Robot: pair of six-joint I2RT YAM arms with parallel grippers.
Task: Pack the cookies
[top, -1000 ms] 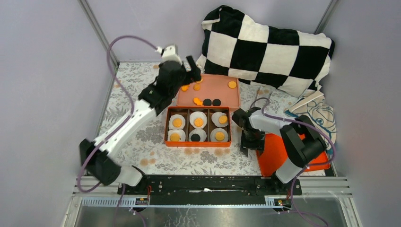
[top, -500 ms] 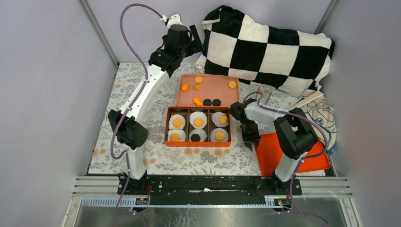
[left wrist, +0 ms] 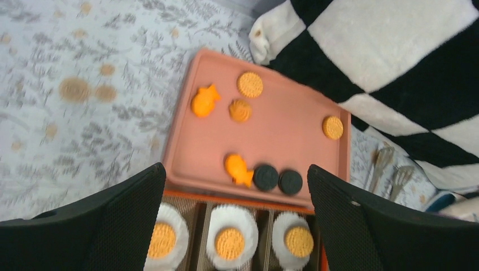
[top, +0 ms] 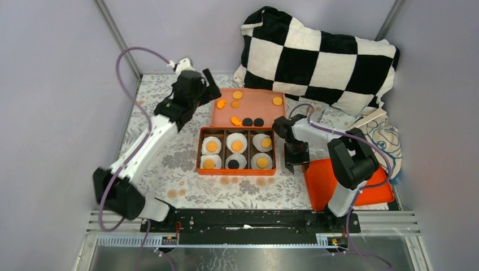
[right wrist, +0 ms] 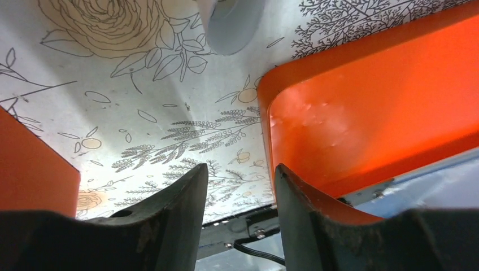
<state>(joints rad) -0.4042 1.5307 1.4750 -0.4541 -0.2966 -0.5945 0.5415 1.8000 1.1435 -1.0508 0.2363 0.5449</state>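
Noted left end effector [left wrist: 235, 169] spread wide, holding nothing, hovering above salmon-pink flat plastic tray [left wrist: 294, 141]. Counted seven loose small flat cookies [left wrist: 250, 84] beneath and ahead of it: orange rounds, two fish shapes, two black discs side by side just below its centre. Found orange six-compartment box [top: 199, 152] toward its wrist side, each white pleated paper liner [left wrist: 231, 214] already carrying one cookie. Noted right end effector [right wrist: 240, 169] narrowly parted, empty, low over floral counter [right wrist: 141, 113] beside glossy orange lid [right wrist: 367, 113]. Judged risks: pinching both adjoining black discs together; skidding a thin cookie across smooth tray under closing fingers; crushing a liner on release.

A lab test cell: plain walls [top: 51, 84], aluminium framing [top: 117, 38].
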